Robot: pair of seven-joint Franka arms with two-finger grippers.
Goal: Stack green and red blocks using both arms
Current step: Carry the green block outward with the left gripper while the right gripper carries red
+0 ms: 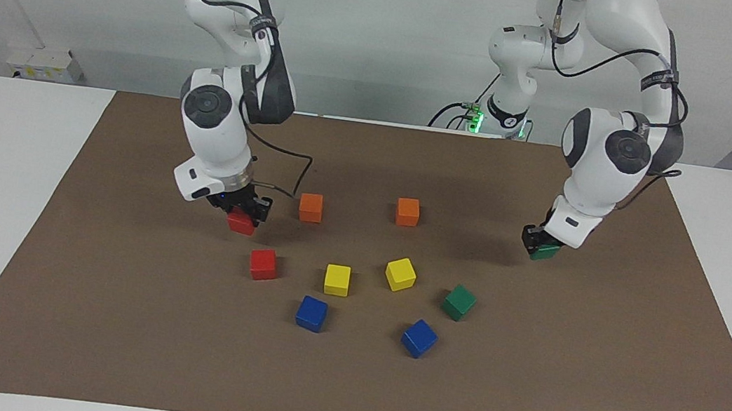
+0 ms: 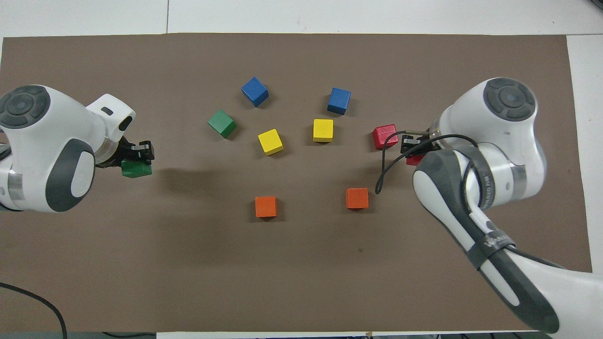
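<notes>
No legible text, label, brand, number or sign is showing on any item; the dark grey strap (image 2: 488, 241) on the white right arm is bearing unreadable white lettering.

Both arms are glossy white with rounded shells, dark grey joint bands and round dark grey caps on the wrist joints. Black cables loop along each forearm, strapped by grey lettered bands. Small black grippers tip them.

Between the left gripper's fingers (image 1: 539, 245) sits one block (image 1: 544, 252) (raised over the mat (image 1: 342, 386)); between the right gripper's fingers (image 1: 242, 210), another block (image 1: 240, 222).
</notes>
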